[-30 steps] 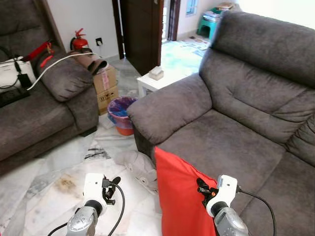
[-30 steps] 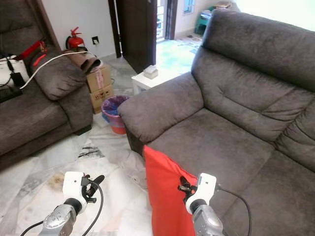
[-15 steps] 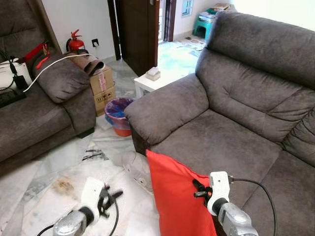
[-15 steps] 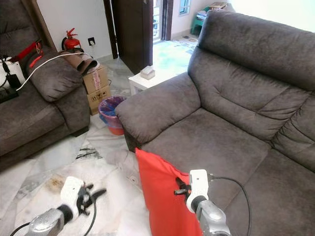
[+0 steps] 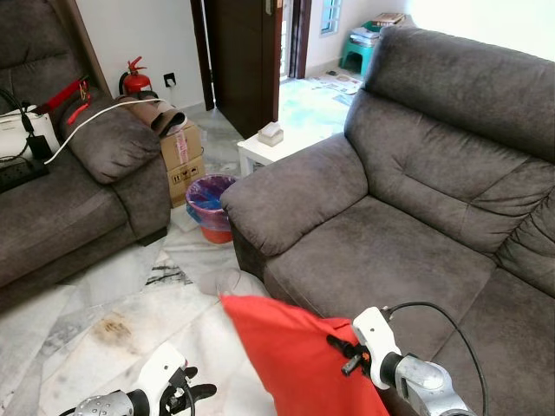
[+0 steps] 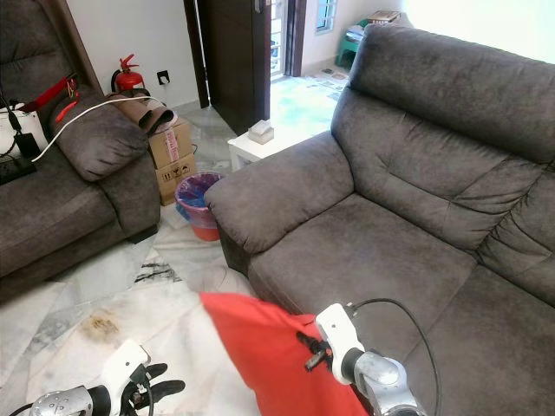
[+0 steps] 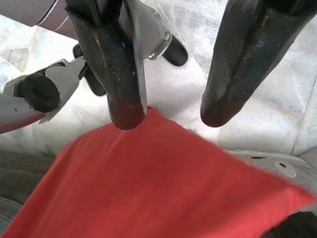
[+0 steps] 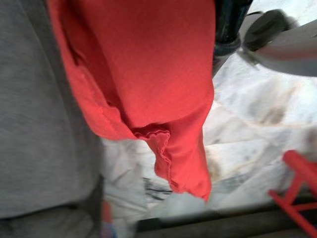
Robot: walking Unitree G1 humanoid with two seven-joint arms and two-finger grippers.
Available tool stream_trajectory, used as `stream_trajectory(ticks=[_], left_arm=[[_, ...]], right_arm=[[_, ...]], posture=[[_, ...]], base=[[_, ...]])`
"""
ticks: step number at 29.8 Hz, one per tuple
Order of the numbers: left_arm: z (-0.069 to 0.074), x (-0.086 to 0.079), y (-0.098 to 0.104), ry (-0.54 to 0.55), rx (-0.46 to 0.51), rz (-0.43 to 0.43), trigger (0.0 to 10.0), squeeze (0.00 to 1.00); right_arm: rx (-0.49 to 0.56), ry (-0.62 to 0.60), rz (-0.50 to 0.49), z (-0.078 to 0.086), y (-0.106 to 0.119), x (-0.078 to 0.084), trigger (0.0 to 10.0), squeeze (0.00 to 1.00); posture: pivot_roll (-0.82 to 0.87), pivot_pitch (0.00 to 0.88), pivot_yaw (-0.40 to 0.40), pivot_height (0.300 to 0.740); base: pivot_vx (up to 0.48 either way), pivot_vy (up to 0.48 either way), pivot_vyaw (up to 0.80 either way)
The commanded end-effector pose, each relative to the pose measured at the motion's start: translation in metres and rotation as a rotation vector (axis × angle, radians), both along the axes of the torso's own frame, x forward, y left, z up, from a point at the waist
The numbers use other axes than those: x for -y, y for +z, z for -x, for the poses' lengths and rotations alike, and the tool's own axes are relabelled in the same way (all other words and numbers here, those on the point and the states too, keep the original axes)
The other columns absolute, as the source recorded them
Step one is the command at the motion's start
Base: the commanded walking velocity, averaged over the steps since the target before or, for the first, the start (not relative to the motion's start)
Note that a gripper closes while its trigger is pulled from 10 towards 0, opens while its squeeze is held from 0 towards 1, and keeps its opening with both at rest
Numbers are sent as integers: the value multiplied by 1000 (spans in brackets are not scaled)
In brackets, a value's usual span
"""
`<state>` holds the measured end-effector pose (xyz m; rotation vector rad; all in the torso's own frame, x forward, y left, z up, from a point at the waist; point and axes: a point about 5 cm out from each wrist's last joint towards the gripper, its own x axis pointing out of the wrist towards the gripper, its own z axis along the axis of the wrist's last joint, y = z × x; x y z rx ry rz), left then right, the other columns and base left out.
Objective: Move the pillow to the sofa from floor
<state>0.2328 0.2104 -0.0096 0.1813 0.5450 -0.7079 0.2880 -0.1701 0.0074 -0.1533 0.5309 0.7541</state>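
Observation:
The red pillow point(image 5: 295, 360) hangs tilted over the marble floor, right at the front edge of the big grey sofa point(image 5: 408, 234). My right gripper point(image 5: 341, 351) is shut on the pillow's right edge, next to the seat cushion; in the right wrist view the red fabric point(image 8: 148, 74) droops beside one black finger point(image 8: 229, 20). Low at the left, my left gripper point(image 5: 198, 392) is open. In the left wrist view its fingers point(image 7: 124, 74) stand apart just above a corner of the pillow point(image 7: 148, 178), gripping nothing.
A second grey sofa point(image 5: 69, 199) stands at the left with cables and a white device on it. Between the sofas are a purple bin point(image 5: 212, 195), cardboard boxes point(image 5: 182, 152) and a small white table point(image 5: 269, 147). A grey stuffed toy lies on the floor.
The pillow has tipped from upright to slanting, its top corner swinging left and down. My left arm has dropped lower and my right gripper has moved slightly left.

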Motion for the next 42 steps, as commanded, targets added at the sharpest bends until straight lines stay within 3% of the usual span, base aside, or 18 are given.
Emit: stream_trajectory(ticks=[1,2,3,4,5,8,10,11,15,22,23,26,27,28,37,42], left_arm=[[3,-1,-2,-19,-15,-28,10000,0],[3,-1,-2,-19,-15,-28,10000,0],[1,0,-2,-13,-14,-26,10000,0],[1,0,-2,-13,-14,-26,10000,0],[-2,4,0,-15,-11,-9,10000,0],[-7,8,5,-12,3,31,10000,0],[-9,9,8,-18,5,42,10000,0],[-8,9,12,-75,-10,46,10000,0],[5,-1,15,-248,-101,13,10000,0],[17,-9,14,-330,-184,15,10000,0],[32,-11,10,-444,-250,-33,10000,0],[40,-12,9,-510,-270,-72,10000,20],[40,-13,9,-510,-275,-76,10000,396],[37,-15,9,-478,-267,-66,10000,1000],[34,-22,13,-492,-254,-141,10000,1000],[35,-22,12,-507,-280,-123,10000,1000]], right_arm=[[59,115,-46,-14,20,-11,10000,0],[59,115,-46,-14,20,-11,10000,0],[16,231,-49,-6,16,-19,10000,0],[16,231,-49,-6,16,-19,10000,0],[-23,316,-61,1,11,-27,10000,0],[-74,393,-98,9,7,-34,10000,0],[-90,428,-85,13,5,-34,10000,0],[-122,489,-23,19,-1,-29,10000,0],[-128,525,87,16,3,-12,10000,0],[-121,553,106,10,12,-5,10000,0],[-107,581,110,6,18,-5,10000,0],[-95,596,111,3,22,-6,10000,0],[-91,598,108,2,23,-6,10000,0],[-85,611,120,1,25,-7,10000,0],[-106,655,136,4,25,-3,10000,0],[-124,682,166,6,28,7,10000,0]], posture=[[174,26,-7,740],[174,26,-7,740],[170,28,-7,740],[170,28,-7,740],[169,34,-10,740],[172,38,-13,740],[173,40,-13,740],[173,42,-14,740],[167,47,-17,740],[163,49,-17,740],[162,51,-17,740],[161,51,-17,740],[161,52,-17,740],[161,52,-19,740],[159,56,-19,740],[155,56,-20,740]], base=[[0,0,0],[0,0,0],[0,0,0],[0,0,0],[0,0,0],[0,0,0],[0,0,0],[0,0,0],[0,0,0],[0,0,0],[0,0,0],[0,0,0],[0,0,0],[0,0,0],[0,0,0],[0,0,0]])
